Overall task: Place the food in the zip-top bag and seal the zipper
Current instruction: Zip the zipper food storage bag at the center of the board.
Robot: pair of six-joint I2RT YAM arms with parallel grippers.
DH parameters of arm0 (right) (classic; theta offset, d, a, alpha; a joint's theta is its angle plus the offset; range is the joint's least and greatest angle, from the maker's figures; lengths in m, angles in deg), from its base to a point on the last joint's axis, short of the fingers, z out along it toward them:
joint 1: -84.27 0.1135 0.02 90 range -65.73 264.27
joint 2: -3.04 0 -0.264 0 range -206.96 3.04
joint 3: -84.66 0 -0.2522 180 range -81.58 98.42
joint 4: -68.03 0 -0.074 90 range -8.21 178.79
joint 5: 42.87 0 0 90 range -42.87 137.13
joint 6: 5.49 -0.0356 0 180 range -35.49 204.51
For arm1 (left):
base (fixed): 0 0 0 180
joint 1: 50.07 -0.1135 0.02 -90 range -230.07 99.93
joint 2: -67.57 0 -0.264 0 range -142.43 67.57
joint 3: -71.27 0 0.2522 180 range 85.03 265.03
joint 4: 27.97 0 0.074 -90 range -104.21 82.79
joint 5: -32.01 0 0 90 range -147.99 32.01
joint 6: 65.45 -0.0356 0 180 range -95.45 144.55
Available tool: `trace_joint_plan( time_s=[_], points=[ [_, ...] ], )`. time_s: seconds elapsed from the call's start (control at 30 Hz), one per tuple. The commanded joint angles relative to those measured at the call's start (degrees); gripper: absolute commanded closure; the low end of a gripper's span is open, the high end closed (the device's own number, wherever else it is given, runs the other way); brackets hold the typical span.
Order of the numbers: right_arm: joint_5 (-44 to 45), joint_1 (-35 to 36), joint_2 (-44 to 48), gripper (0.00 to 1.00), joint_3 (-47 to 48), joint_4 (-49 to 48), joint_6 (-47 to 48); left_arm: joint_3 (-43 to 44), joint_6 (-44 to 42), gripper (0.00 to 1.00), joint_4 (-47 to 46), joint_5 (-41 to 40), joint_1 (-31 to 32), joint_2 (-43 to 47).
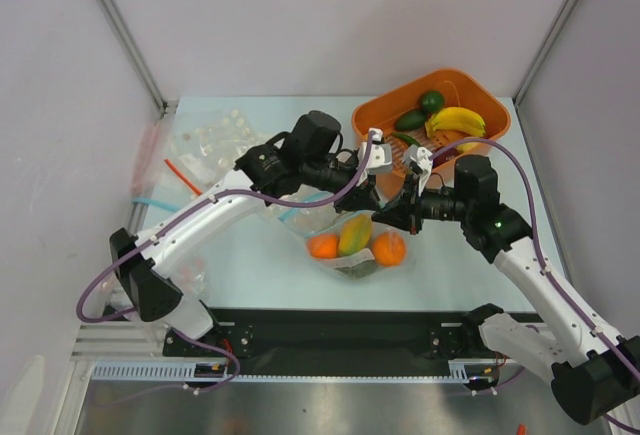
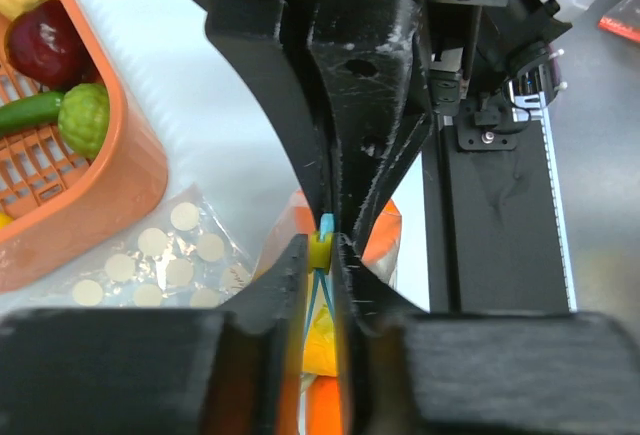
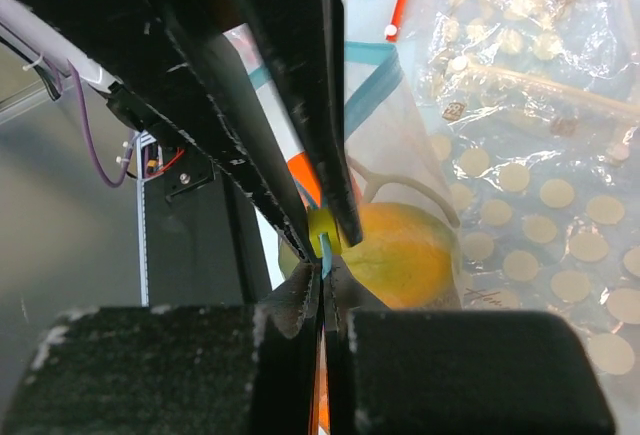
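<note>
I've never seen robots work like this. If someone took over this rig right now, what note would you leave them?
Left gripper: jaws pinch a small yellow-green piece on the zipper strip.
Right gripper: jaws shut on the same strip, tip to tip with the left.
Bag: between the arms, holding two oranges, a mango, a grey-green ball.
Basket: holds bananas and other food.
Done: four pieces bagged. Left: seal the mouth; how far it is closed, I cannot tell.

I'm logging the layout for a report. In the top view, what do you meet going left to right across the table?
Dotted bags → left orange → mango → right orange → bananas
</note>
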Motion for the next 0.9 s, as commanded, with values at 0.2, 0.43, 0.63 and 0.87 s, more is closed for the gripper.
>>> trace_joint_plan(
  time_s=[0.2,0.43,0.63,0.87],
  points=[
    [-0.62,-1.37,0.54,1.00,2.45,-4.16,-0.32,3.91,-1.94,1.00,1.62,0.74,0.34,-1.10],
    [-0.44,-7.08,3.52,1.00,0.08,-7.86,-3.31,2.06,-2.82,1.00,1.27,-0.76,0.34,0.04],
    [2.97,-12.45,6.16,1.00,-0.62,-7.25,-4.54,0.57,-3.44,1.00,1.35,-1.64,0.16,0.75],
    [9.04,-16.22,7.92,1.00,-2.38,-11.20,-11.39,-1.62,-2.21,1.00,1.09,-2.95,-0.54,1.80]
  ],
)
